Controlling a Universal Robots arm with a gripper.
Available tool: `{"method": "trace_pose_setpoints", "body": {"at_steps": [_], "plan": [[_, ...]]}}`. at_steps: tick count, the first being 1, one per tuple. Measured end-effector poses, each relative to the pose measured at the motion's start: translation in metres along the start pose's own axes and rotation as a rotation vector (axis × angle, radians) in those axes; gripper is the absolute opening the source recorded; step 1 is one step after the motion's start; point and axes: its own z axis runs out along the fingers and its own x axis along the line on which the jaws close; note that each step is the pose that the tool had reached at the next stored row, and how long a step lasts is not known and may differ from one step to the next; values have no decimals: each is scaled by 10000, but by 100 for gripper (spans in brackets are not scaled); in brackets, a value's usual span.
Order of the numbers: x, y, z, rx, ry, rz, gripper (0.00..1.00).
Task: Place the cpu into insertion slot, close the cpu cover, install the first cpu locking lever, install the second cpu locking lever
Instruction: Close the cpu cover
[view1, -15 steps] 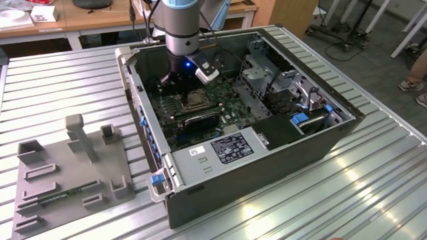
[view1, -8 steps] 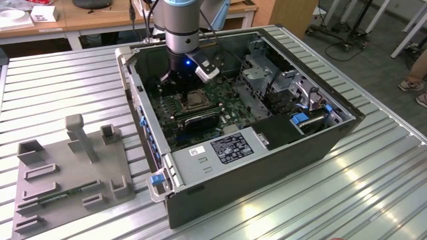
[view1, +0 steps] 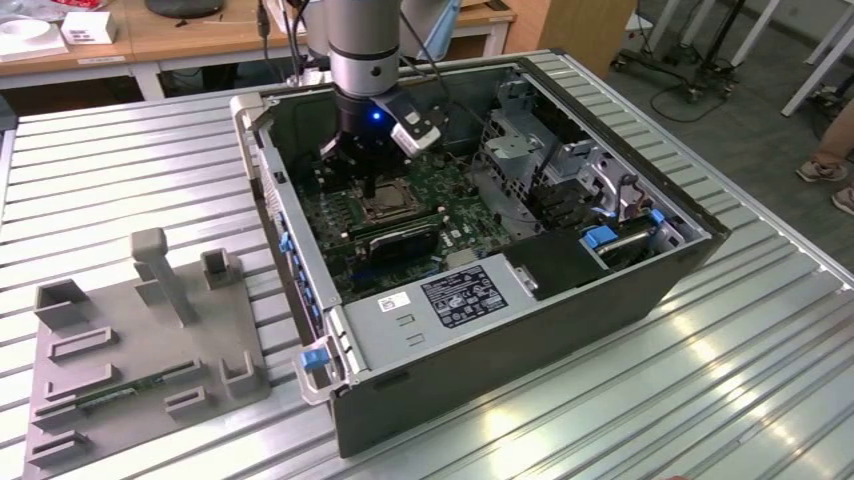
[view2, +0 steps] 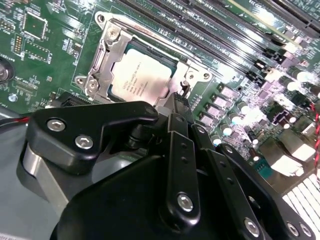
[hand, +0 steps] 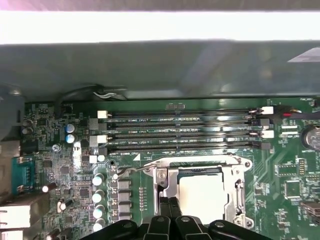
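Ribbed metal surface (view1: 120, 170) lies under everything, with the open computer case (view1: 534, 330) on it and my arm reaching down inside. On the motherboard (view2: 40, 65) the cpu cover (view2: 100, 65) lies flat around the cpu (view2: 142, 75), which sits in its socket. My claw (view2: 176, 100) is narrow, fingers pressed together and holding nothing I can see. Its tips are low at the cover's edge, and the cpu lies just beyond them.

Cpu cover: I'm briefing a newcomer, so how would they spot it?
Inside the open computer case, find the green motherboard. Beside its long black memory slots lies the cpu cover: a silvery metal frame around the pale square cpu.
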Motion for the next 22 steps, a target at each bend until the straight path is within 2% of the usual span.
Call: {"method": "trace_pose_setpoints", "body": {"at_steps": [2,10,12,13,14,19,22], "plan": [[-1,1,-28,1,0,0,10],[-19,2,-34,3,2,-1,10],[-53,3,-32,1,0,0,10],[-107,6,-29,1,1,0,10],[-220,10,-24,1,0,-1,10],[-305,14,-20,1,1,-1,10],[-309,14,-20,0,0,1,10]]}}
